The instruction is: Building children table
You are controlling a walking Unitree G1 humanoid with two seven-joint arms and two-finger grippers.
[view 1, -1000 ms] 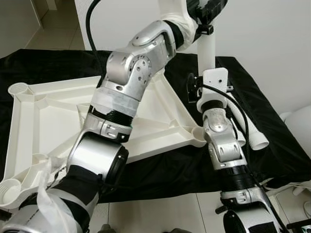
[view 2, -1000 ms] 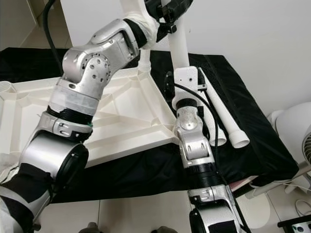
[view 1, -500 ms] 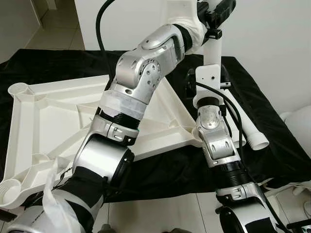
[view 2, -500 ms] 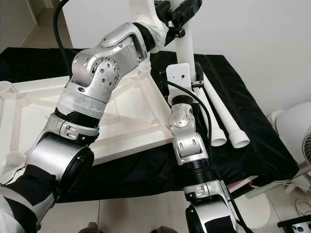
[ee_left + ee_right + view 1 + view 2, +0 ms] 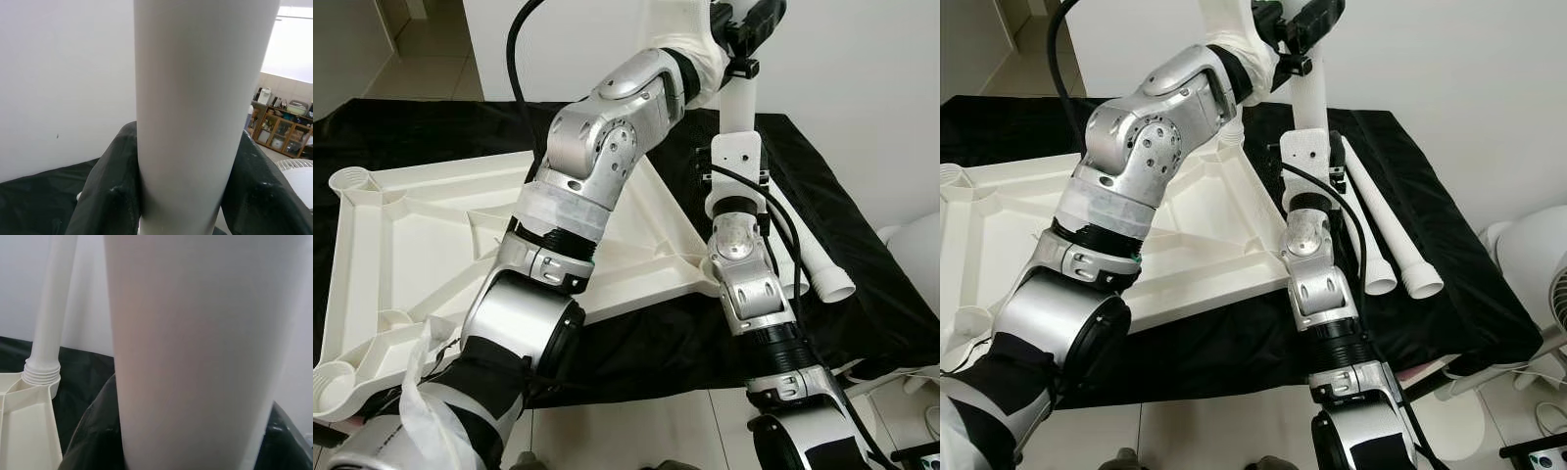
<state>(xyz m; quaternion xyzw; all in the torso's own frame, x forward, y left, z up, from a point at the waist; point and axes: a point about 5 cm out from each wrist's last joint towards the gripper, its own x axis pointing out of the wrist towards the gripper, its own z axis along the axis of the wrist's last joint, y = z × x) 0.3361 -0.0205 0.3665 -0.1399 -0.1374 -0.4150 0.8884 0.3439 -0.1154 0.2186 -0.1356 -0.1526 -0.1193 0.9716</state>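
Since 0.5 s ago the scene has hardly changed: the right wrist's white camera block has turned a little and sits slightly nearer the upright leg, and the left arm has kept its pose.

At the left, the white moulded-plastic tabletop (image 5: 401,245), a ribbed panel lying underside up with round sockets at its corners, rests on the desk, which is covered by a matte, wrinkled black cloth (image 5: 862,294). The silver left arm crosses above it, and the left pincer (image 5: 749,20) is up near the top edge, its black fingers (image 5: 110,196) pinching the smooth white cylindrical plastic table leg (image 5: 736,108) from both sides. This leg is held upright to the right of the tabletop.

In the right wrist view a 2nd slim white leg (image 5: 51,308) stands upright with its ribbed collar seated in a corner socket of the tabletop. The right pincer (image 5: 195,450) is lower on the held leg, with dark pads showing on either side of the tube; whether they press it, I cannot tell.

Farther right, 2 more white tubular legs (image 5: 1386,235) lie side by side on the black cloth, flared ends toward the robot.
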